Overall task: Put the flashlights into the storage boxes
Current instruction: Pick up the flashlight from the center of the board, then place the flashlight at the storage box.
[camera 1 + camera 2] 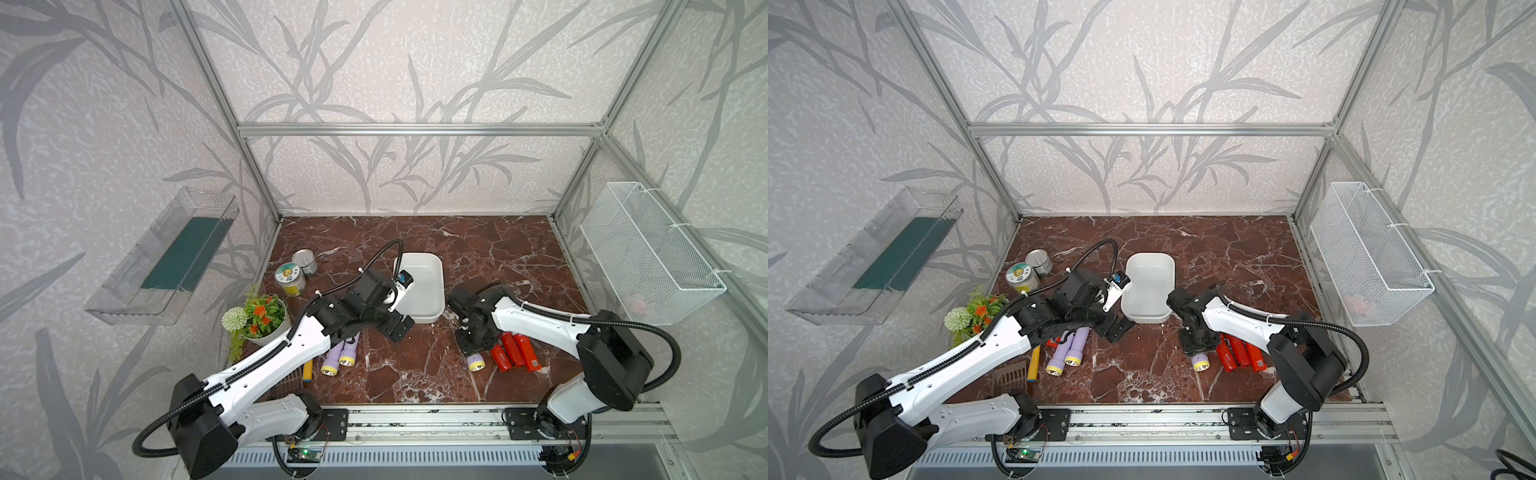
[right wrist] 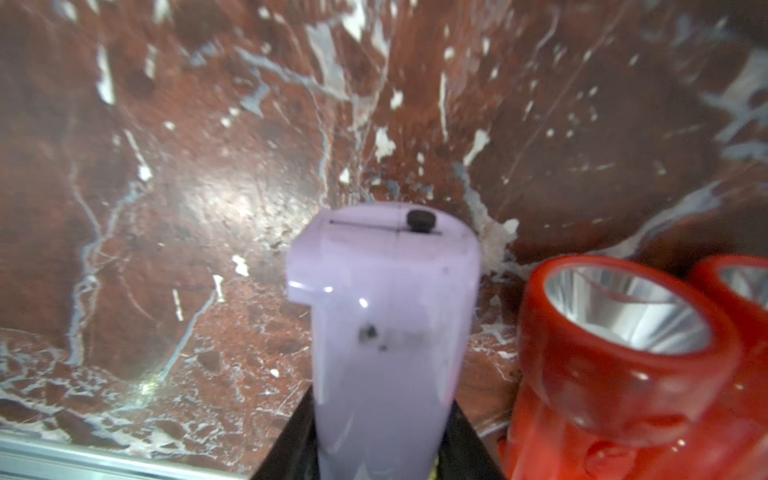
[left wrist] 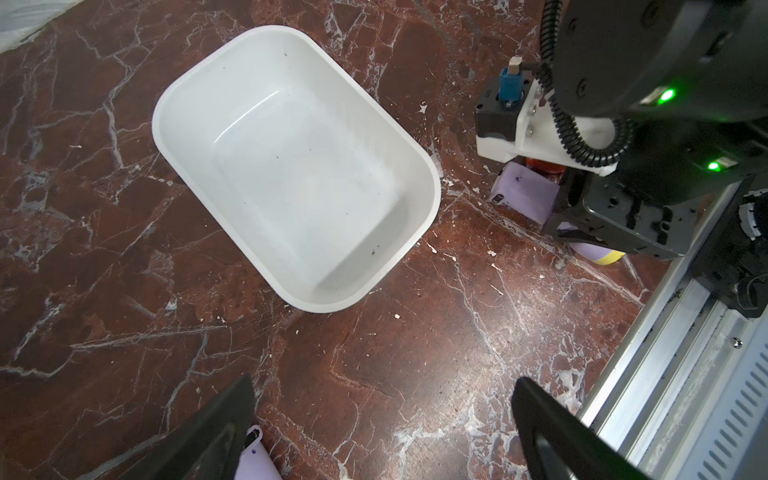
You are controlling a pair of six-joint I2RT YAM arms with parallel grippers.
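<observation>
One lavender flashlight (image 2: pixel 382 316) sits clamped in the right gripper (image 2: pixel 380 440) near the marble tabletop's (image 1: pixel 415 374) front edge, just beside red flashlights (image 2: pixel 615 353); lifting could snag them. Left gripper (image 3: pixel 382 415) gapes by the empty white tub (image 3: pixel 174 104).

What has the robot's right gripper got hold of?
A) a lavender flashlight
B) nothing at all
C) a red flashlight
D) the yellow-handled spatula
A: the right wrist view shows the right gripper shut on a lavender flashlight, with the red flashlights lying loose beside it.
</observation>
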